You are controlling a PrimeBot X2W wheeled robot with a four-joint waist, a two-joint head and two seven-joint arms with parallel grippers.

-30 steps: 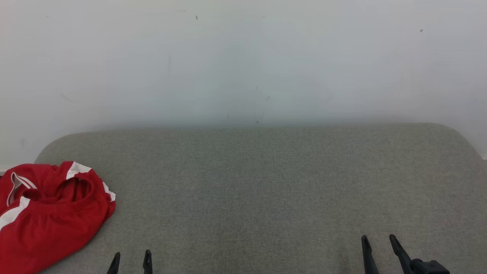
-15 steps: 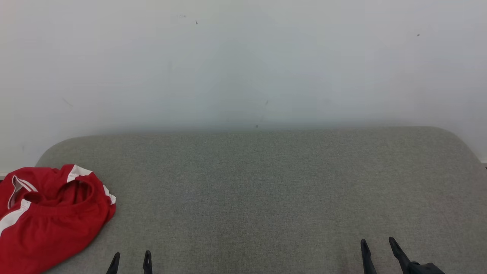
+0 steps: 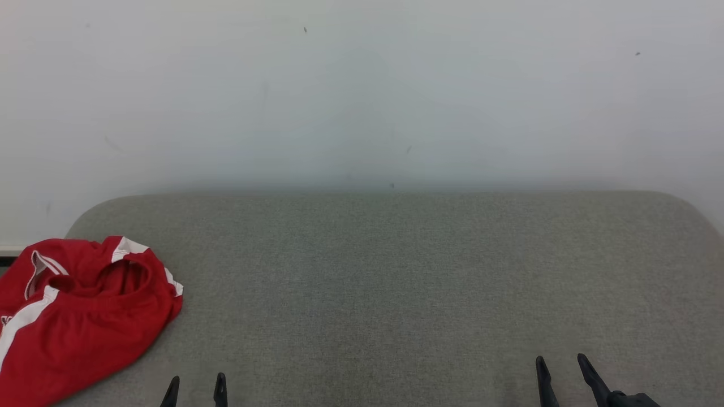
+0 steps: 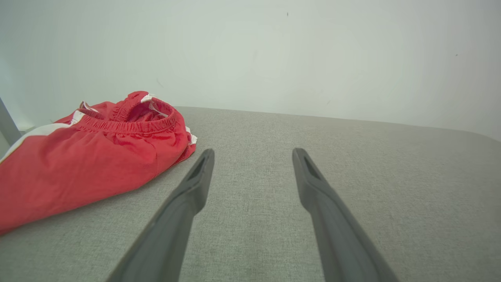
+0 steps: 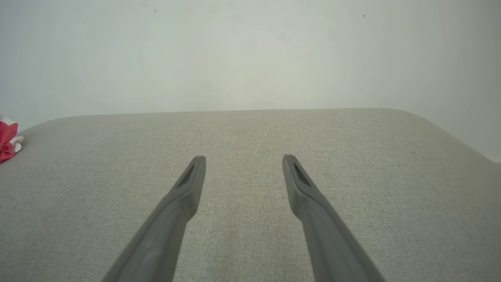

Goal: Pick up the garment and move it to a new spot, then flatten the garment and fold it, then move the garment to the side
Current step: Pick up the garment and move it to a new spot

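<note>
The garment is a crumpled pair of red shorts with white stripes and an elastic waistband, lying at the left end of the grey fabric surface. The left wrist view has the garment to the left of my fingers. My left gripper is open at the bottom edge, a little right of the garment and apart from it, with nothing between its fingers. My right gripper is open too, far to the right, over bare fabric. In the right wrist view a red scrap of the garment peeks in at the left edge.
A plain pale wall rises right behind the grey surface. The surface has rounded far corners, one at the left and one at the right. A wide stretch of grey fabric lies between the garment and my right gripper.
The whole head picture has shifted slightly right and down, so the camera moved. My right gripper sits a little lower in the view. The garment lies as it did.
</note>
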